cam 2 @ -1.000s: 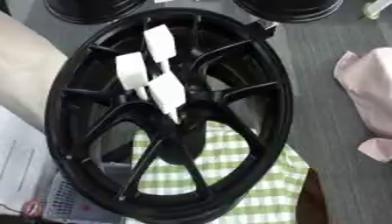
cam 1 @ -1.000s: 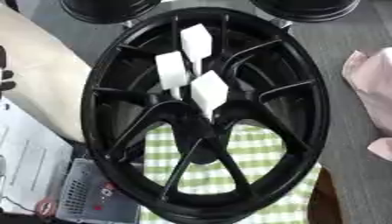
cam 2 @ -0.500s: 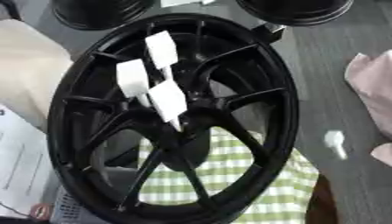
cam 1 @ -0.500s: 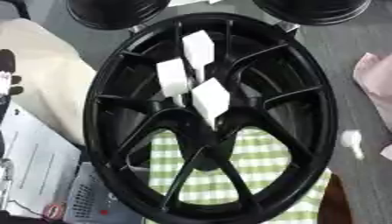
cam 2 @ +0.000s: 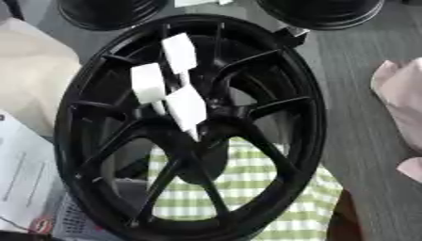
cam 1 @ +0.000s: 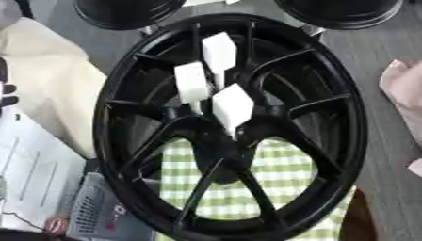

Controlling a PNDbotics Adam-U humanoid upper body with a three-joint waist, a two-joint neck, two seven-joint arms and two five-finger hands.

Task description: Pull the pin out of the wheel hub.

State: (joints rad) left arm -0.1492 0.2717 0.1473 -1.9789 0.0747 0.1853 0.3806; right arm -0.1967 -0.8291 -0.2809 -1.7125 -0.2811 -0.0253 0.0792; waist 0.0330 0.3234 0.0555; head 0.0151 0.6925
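A big black wheel hub [cam 1: 111,117] with many spokes stands tilted and fills the middle of both views. Three white block-headed pins stick out near its centre: one highest [cam 1: 219,52], one to the left [cam 1: 190,82], and one lowest [cam 1: 233,106], right over the hub's middle. Their thin shafts run down between the spokes toward the centre. Neither of my hands shows near the pins or anywhere on the wheel.
A green-and-white checked cloth [cam 1: 288,174] lies under the hub. A pink cloth [cam 1: 404,89] lies at the right and a cream cloth [cam 1: 49,70] at the left, with a dark shape [cam 1: 6,92] at its edge. Papers [cam 1: 33,174], a grey device [cam 1: 95,212], two black wheels [cam 1: 128,12] behind.
The whole picture has shifted, so the camera has moved. The three pins keep their places in the hub. A small white shape seen at the right half a second ago is out of view.
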